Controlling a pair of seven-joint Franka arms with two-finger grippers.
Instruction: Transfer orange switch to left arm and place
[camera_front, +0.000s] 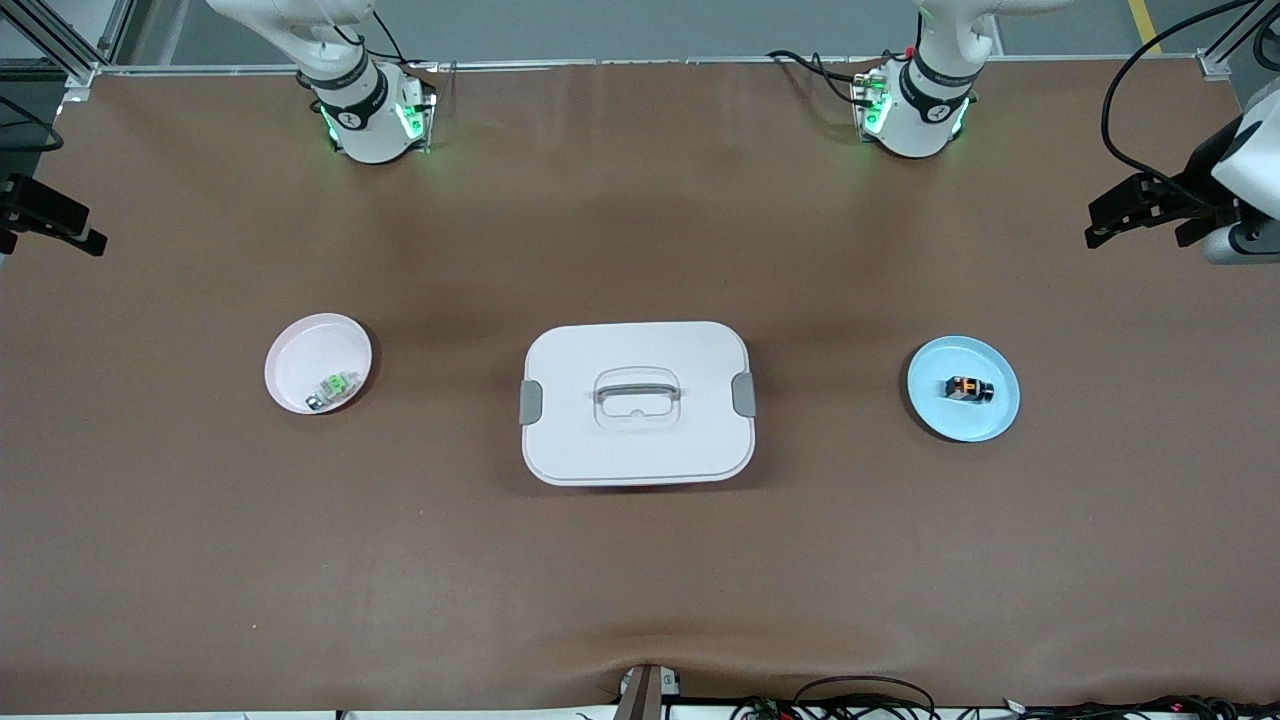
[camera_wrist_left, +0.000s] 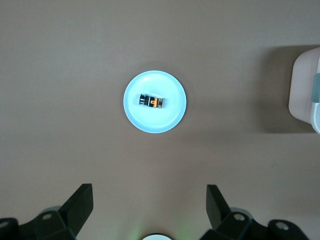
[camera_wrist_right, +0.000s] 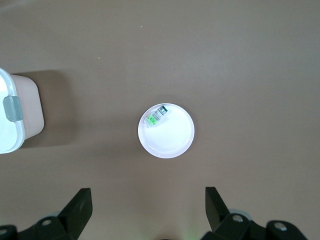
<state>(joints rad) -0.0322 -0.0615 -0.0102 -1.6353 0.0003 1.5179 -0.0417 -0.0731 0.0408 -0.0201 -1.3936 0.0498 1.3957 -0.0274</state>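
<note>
Brown matting covered the whole table (camera_front: 640, 560), with cables along its edges. My left gripper (camera_wrist_left: 150, 207) hung high over the left arm's end of the table, its two black fingers (camera_wrist_left: 80, 202) spread wide apart and holding nothing; in the front view it showed only at the edge of the picture (camera_front: 1140, 210). My right gripper (camera_wrist_right: 147, 207) hung the same way over the right arm's end (camera_front: 45, 215), fingers (camera_wrist_right: 80, 205) wide open and empty.

Under my left gripper stood the light blue plate (camera_wrist_left: 155, 102) (camera_front: 963, 388). On it, about in the middle, lay the orange switch (camera_wrist_left: 153, 101) (camera_front: 969, 389) on its side: a short black barrel with an orange mark on it and a little silver metal at one end.

Under my right gripper stood the pale pink plate (camera_wrist_right: 166, 131) (camera_front: 318, 362), and the green-and-silver switch (camera_wrist_right: 154, 116) (camera_front: 333, 389) lay near its rim.

Between the two plates, well apart from both, sat the box (camera_front: 637, 402), white with rounded corners, a grey handle (camera_front: 637, 394) on the lid and a grey clip (camera_front: 530, 402) at each short side.
</note>
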